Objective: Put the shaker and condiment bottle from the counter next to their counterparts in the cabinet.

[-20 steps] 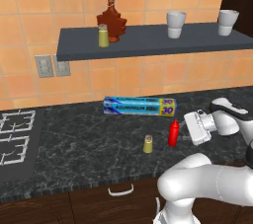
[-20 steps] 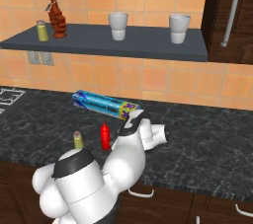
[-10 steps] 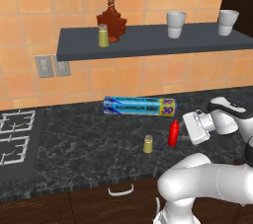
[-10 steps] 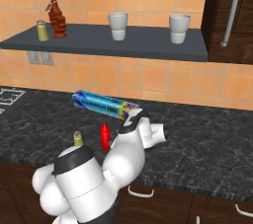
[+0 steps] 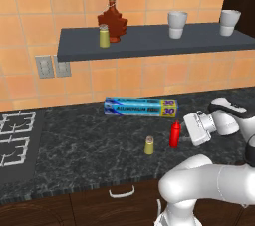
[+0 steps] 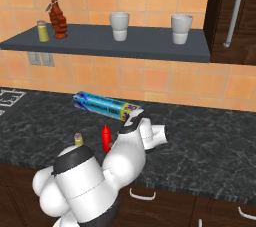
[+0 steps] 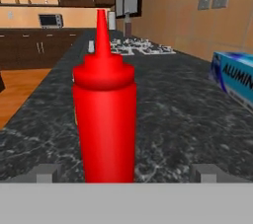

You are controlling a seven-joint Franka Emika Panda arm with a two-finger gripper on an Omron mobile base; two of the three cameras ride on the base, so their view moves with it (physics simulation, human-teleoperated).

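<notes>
Red condiment bottle (image 7: pixel 105 104) upright on counter (image 5: pixel 89 140), jaws spread wide just short of it, not gripping

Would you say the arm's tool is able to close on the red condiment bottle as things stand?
Probably not. The tool is open and level with the condiment bottle, which stands upright on the counter just beyond its fingertips. The shaker stands apart on the far side, and nothing sits between.
</notes>
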